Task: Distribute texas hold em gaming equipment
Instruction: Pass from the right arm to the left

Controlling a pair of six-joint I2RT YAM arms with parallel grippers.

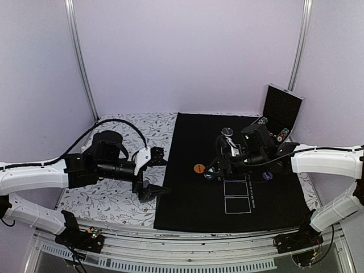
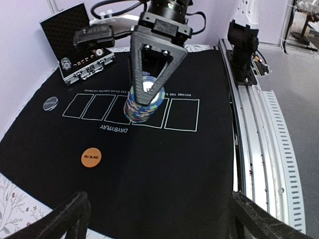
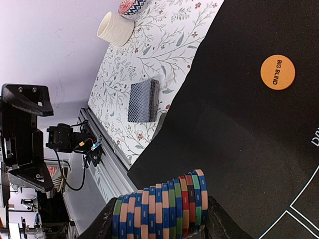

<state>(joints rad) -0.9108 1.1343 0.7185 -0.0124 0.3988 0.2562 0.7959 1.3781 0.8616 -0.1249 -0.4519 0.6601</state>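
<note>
A stack of striped poker chips [image 3: 159, 209] in blue, peach, green and red sits between the fingers of my right gripper [image 3: 162, 216], which is shut on it. In the left wrist view this chip stack [image 2: 144, 102] leans slightly, low over a white outlined box on the black mat [image 2: 164, 169]; whether it touches the mat I cannot tell. An orange BIG BLIND disc [image 2: 91, 157] lies on the mat, and a silver disc [image 2: 50, 103] lies farther off. A grey-blue deck of cards [image 3: 144, 100] rests on the floral cloth. My left gripper [image 2: 159, 224] stands wide open over the mat's edge, holding nothing.
An open silver-edged case [image 2: 79, 50] stands at the mat's far corner [image 1: 281, 108]. A white cup [image 3: 115, 29] and a patterned round object [image 3: 132, 6] sit on the floral cloth [image 1: 108, 196]. A metal rail [image 2: 254, 144] runs along the table's near edge.
</note>
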